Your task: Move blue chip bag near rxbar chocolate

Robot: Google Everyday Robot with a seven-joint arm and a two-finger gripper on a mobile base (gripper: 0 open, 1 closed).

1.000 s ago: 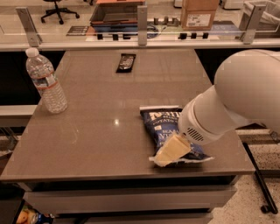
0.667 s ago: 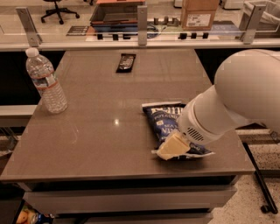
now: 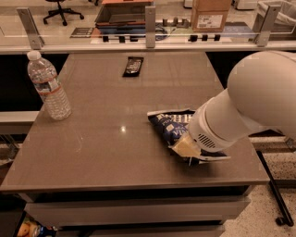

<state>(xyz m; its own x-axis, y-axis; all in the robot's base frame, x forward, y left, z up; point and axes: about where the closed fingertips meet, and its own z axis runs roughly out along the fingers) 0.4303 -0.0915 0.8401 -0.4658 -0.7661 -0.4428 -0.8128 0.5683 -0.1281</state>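
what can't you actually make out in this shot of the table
1. Camera view: the right side of the blue chip bag is hidden by the arm and the gripper, which sits on the bag's near end.
2. Camera view: the rxbar chocolate, at the far side of the table, has print too small to read.
3. Camera view: the arm is cut off by the right edge.

One chip bag (image 3: 168, 125), one bar (image 3: 133, 65), one bottle (image 3: 49, 89)

This looks like an office or lab workspace: a grey table (image 3: 115, 157) is backed at 12 o'clock by a glass partition (image 3: 88, 25). Beyond it are an office chair (image 3: 58, 9) at 11 o'clock and a labelled cardboard box (image 3: 210, 14) at 1 o'clock. The gripper (image 3: 187, 148) is at 4 o'clock on the table.
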